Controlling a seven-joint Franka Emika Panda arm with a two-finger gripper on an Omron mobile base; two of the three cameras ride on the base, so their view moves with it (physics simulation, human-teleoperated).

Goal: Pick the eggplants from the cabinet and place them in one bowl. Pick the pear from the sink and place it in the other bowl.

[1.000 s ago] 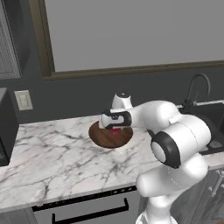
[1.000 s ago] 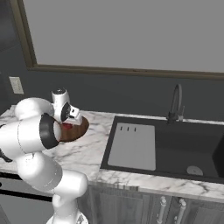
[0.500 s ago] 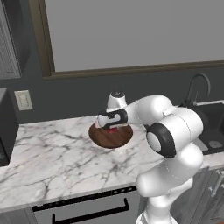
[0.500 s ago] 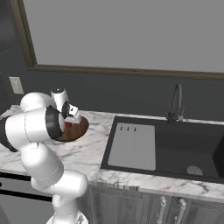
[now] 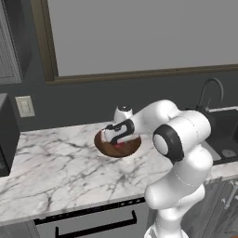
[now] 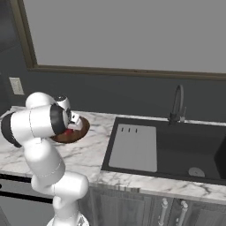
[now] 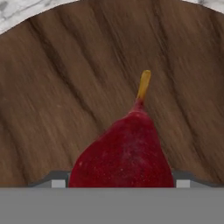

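Left base view: from behind the arm, looking forward and down across the marble counter [image 5: 51,172], sink [image 5: 225,135] at right edge. Right base view: same counter, sink [image 6: 185,148] centre right. Shared: brown bowl [image 5: 118,148]. Hand view: pressed close over bowl [image 7: 65,87].

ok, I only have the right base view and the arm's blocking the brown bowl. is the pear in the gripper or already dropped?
Observer: In the gripper. In the hand view the red pear fills the gap between the fingertips, stem pointing away from the hand.
Operator: over the bowl?
Observer: Yes. The wood grain of the brown bowl lies all around the pear, with a sliver of marble counter past its rim.
Operator: high or low?
Observer: Low. In the left base view the hand sits right at the bowl's rim with red showing beneath it. I can't tell if the pear touches the wood.
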